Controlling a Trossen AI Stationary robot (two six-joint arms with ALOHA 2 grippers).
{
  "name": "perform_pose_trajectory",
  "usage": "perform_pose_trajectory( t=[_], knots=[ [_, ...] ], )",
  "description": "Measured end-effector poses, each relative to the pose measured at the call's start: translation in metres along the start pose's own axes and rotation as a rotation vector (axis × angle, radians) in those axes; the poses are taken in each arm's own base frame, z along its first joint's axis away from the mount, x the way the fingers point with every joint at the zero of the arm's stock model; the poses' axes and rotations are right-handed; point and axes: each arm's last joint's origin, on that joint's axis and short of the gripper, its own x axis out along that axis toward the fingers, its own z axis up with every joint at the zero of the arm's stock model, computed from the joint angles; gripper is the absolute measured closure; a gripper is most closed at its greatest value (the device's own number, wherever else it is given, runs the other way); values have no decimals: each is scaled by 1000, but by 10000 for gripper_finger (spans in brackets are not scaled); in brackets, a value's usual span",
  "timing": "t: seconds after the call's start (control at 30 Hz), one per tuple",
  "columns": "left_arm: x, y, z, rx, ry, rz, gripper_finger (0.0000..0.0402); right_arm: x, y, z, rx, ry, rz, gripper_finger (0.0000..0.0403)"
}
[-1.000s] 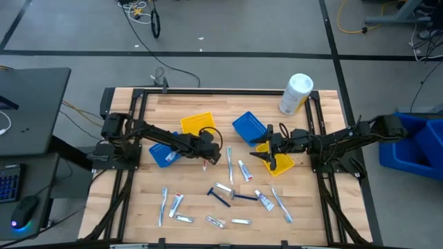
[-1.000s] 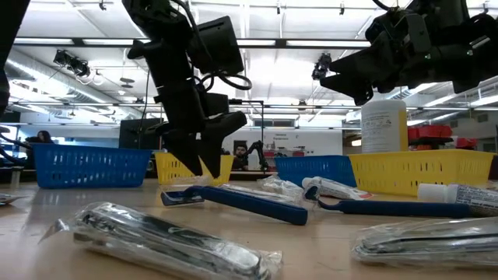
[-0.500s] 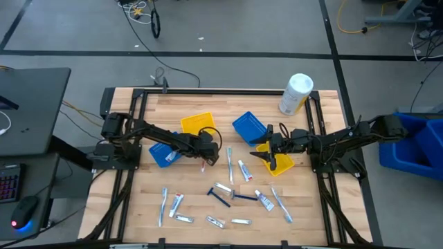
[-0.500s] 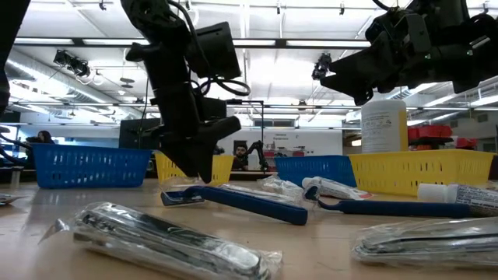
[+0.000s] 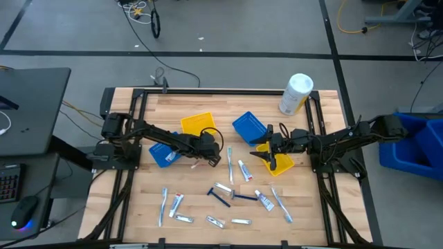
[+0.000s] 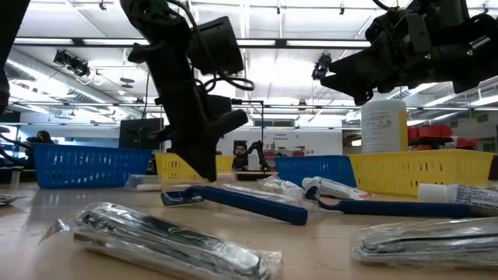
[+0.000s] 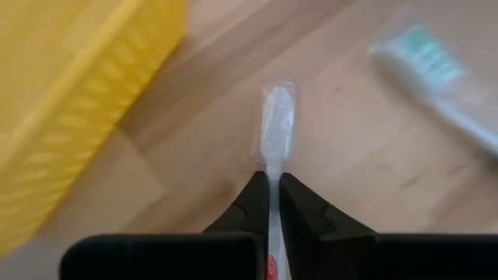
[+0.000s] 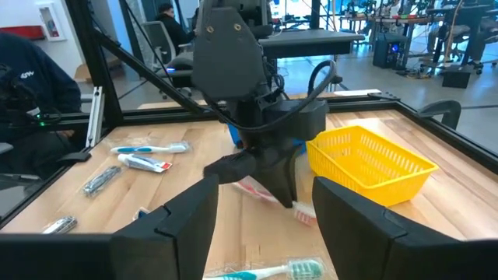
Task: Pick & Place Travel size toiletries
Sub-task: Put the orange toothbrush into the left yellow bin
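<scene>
My left gripper (image 5: 206,161) stands between the back yellow bin (image 5: 197,124) and the middle of the table, shut on a wrapped white-and-red toothbrush (image 7: 276,124). The right wrist view shows it too, with the toothbrush (image 8: 305,211) sticking out below the fingers. My right gripper (image 5: 266,153) hangs open over the right yellow bin (image 5: 282,166), with nothing between its fingers. More toiletries lie flat on the wood: a light-blue toothbrush (image 5: 230,164), a toothpaste tube (image 5: 243,169) and a dark blue razor (image 5: 220,198). My left gripper pinches the wrapped toothbrush between its two fingers on the handle (image 7: 272,177), just behind the head. The fingers come from above, pointing down, and lie across it. The head end (image 7: 277,117) reaches out past the fingertips over the wood; whether it rests there I cannot tell.
A blue bin (image 5: 163,155) sits left of my left gripper and another blue bin (image 5: 250,128) at the back centre. A white cylindrical container (image 5: 296,93) lies at the far right corner. Several wrapped items (image 5: 181,218) are scattered along the near edge.
My left gripper has shut its fingers on the white-and-red toothbrush, staying at almost the same place by the yellow bin.
</scene>
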Motion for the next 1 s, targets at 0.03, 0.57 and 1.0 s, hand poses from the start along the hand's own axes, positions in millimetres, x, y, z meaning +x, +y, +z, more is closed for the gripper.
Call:
perform_pose_trajectory(
  t=[0.03, 0.57, 1.0],
  knots=[
    [-1, -3, -1, 1, -11, -13, 385, 0, 0, 0, 0, 0, 0, 181],
    [-63, -26, 35, 186, -17, 223, 377, 0, 0, 0, 0, 0, 0, 162],
    [-51, 19, 97, 210, -143, 458, 382, 0, 0, 0, 0, 2, 0, 168]
  ],
)
